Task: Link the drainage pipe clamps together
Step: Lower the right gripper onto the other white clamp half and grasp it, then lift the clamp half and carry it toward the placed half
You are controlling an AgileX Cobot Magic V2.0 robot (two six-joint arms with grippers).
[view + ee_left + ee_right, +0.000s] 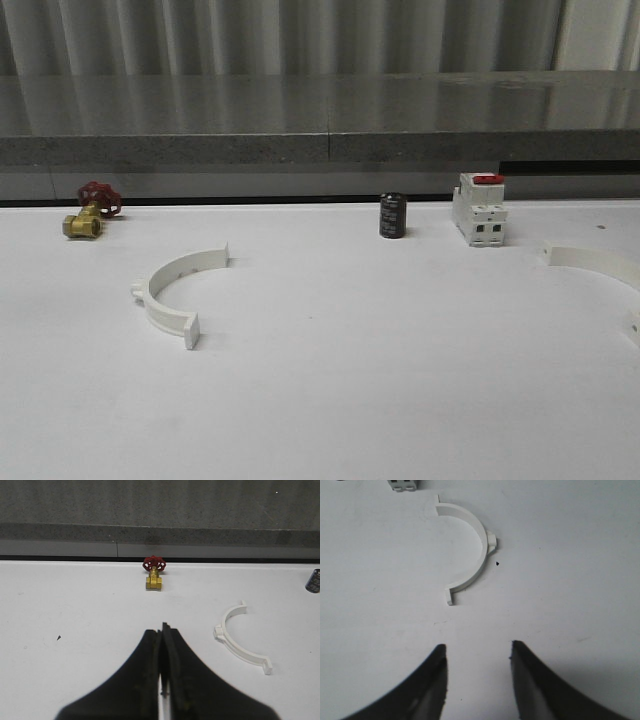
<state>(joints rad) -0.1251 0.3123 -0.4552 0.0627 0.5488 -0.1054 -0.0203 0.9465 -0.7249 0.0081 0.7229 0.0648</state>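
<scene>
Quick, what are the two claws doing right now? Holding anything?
Left gripper: closed, holding nothing.
Right gripper: open, empty, with a clamp half on the table ahead of it.

The front view looks forward, low over the white table (pixel 330 400), toward a grey ledge (pixel 320 120). The left wrist view sits above the table looking forward past closed fingers (pixel 150 680); it shares the brass valve (pixel 153 573) and one clamp half (pixel 239 639) with the front view. The right wrist view looks steeply down, close, sharing the other clamp half (pixel 470 555) and the breaker (pixel 404 484).
</scene>
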